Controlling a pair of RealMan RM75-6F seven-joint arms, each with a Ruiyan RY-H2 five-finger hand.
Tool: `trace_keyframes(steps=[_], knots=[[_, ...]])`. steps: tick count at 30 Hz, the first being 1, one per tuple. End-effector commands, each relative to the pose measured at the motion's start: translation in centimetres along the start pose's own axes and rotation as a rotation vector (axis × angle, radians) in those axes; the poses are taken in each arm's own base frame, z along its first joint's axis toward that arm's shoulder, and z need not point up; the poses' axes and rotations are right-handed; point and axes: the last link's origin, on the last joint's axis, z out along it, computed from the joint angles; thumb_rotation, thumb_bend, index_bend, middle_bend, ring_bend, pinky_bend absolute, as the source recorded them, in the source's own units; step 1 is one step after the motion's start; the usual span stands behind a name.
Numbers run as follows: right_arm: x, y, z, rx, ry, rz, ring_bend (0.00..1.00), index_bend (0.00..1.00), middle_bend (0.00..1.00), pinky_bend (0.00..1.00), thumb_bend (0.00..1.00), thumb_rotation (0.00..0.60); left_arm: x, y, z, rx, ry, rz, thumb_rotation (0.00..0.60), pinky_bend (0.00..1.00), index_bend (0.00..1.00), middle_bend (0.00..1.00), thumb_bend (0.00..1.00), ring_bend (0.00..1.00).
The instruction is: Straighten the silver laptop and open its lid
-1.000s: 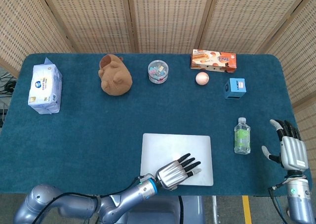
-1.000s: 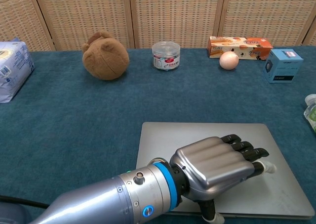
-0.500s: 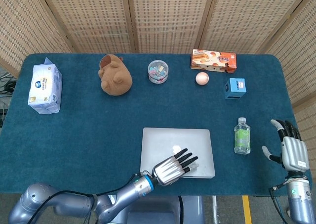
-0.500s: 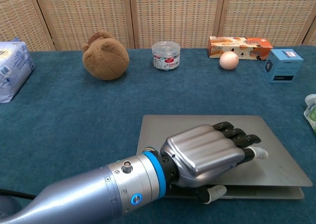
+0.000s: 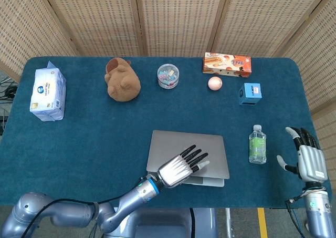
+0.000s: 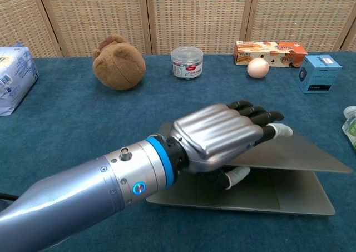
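Silver laptop [image 5: 186, 146], perhaps teal table [image 5: 94, 138]

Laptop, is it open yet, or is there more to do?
Partly. The laptop already sits square to the table edge, so straightening looks done. Its lid is raised only a little: the left hand holds it, fingers on top and thumb beneath. The lid needs lifting to upright. The right hand waits at the table's edge, holding nothing.
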Motion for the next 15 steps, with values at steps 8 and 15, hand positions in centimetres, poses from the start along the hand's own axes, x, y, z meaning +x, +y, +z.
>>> trace_keyframes(steps=[8, 15], knots=[[-0.2, -0.7, -0.3, 0.036, -0.065, -0.019, 0.0, 0.14, 0.14, 0.1, 0.31, 0.6, 2.1, -1.5, 0.8, 0.051, 0.044, -0.026, 0.6, 0.0, 0.08, 0.0, 0.54, 0.0], [-0.3, -1.1, -0.6, 0.057, -0.1, -0.02, 0.0, 0.14, 0.16, 0.1, 0.31, 0.6, 2.7, -2.1, 0.9, 0.075, 0.052, -0.042, 0.6, 0.0, 0.08, 0.0, 0.54, 0.0]])
